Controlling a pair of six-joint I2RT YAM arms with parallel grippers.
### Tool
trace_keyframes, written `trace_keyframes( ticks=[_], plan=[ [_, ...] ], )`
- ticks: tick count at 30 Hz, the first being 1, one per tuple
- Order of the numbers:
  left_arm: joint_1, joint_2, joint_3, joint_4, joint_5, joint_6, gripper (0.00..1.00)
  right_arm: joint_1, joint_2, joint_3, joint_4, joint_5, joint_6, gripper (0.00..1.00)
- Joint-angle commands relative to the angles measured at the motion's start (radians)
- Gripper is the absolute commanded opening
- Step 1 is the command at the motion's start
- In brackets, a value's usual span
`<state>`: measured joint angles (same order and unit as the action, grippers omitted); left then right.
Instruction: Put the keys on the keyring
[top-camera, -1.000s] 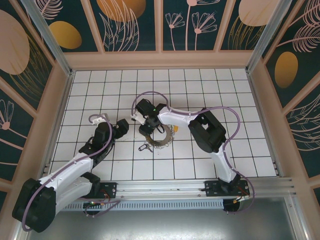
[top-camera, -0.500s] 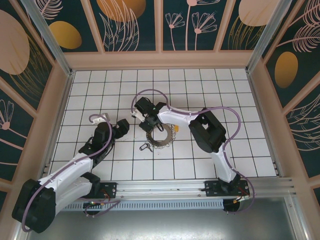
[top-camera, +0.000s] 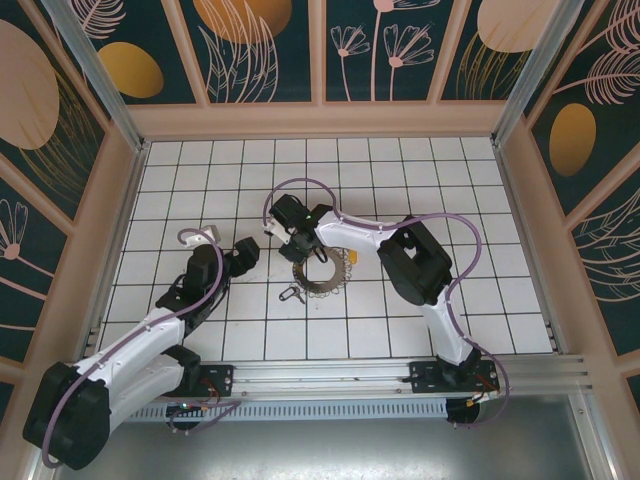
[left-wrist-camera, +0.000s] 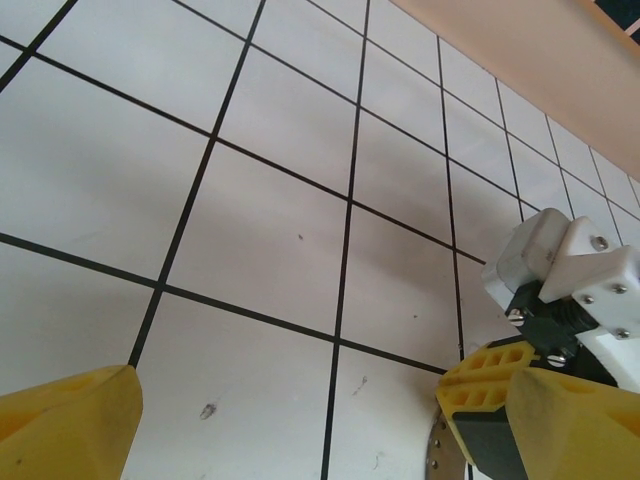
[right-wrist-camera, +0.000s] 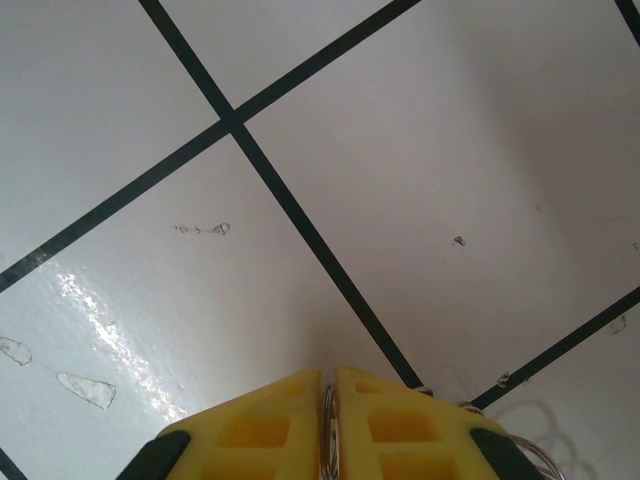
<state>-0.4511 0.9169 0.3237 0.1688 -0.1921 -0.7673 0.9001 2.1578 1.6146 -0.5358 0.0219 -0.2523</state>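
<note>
- Right hand (top-camera: 316, 254): the two yellow fingertips (right-wrist-camera: 250, 435) stand almost together, clamped on the thin dark metal wire keyring (right-wrist-camera: 326, 440). The wire runs upright through the narrow slit between them.
- Keyring position: directly at the tips of the right hand, over the white tiled tabletop (top-camera: 480, 300) with black grid lines. Whether the gripped section is lifted off the tiles cannot be told.
- A flat grey-brown ring with small wire rings along its edge forms a fringed wreath. In the top external view the wreath spreads out from the right hand's fingertips toward the near edge of the tabletop.
- Left hand (top-camera: 245, 255): the yellow fingers (left-wrist-camera: 60, 425) stand wide apart, with bare tile showing between them. It grips nothing.
- The left hand sits apart from the right hand, on its left side. The wreath lies ahead of the left hand, beyond its fingertips.
- A small dark metal piece (top-camera: 288, 294) lies on the tabletop just beside the wreath's edge, on the side nearer the left hand and apart from both hands. Its kind cannot be told.
</note>
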Motion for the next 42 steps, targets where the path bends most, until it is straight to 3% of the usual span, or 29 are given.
trace_keyframes(
  ticks=[1,9,14,18,24,29,35,38,42],
  plan=[
    [0.005,-0.022,0.006,0.007,0.002,0.027,0.93,-0.003,0.021,-0.003,-0.04,0.004,0.015,0.12],
    [0.005,-0.039,0.016,-0.008,-0.005,0.041,0.93,-0.004,0.037,-0.001,-0.055,0.022,0.01,0.11],
    [0.005,-0.045,0.024,-0.018,-0.01,0.05,0.93,-0.007,0.034,0.0,-0.059,0.036,0.007,0.0],
    [0.005,-0.052,0.038,-0.032,-0.018,0.064,0.93,-0.01,0.028,0.006,-0.067,0.057,0.001,0.0],
    [0.005,-0.053,0.053,-0.039,-0.005,0.097,0.93,-0.018,-0.034,-0.013,-0.047,-0.025,-0.004,0.0],
    [0.005,-0.077,0.064,-0.002,0.121,0.187,0.92,-0.03,-0.174,-0.088,0.034,-0.224,-0.004,0.0],
    [0.005,-0.155,0.047,0.061,0.271,0.243,0.89,-0.044,-0.309,-0.161,0.091,-0.335,-0.042,0.0],
    [0.003,-0.19,0.036,0.097,0.382,0.268,0.79,-0.06,-0.369,-0.215,0.133,-0.393,-0.062,0.0],
    [0.003,-0.227,0.019,0.174,0.543,0.261,0.77,-0.084,-0.473,-0.304,0.218,-0.493,-0.073,0.0]
  ],
)
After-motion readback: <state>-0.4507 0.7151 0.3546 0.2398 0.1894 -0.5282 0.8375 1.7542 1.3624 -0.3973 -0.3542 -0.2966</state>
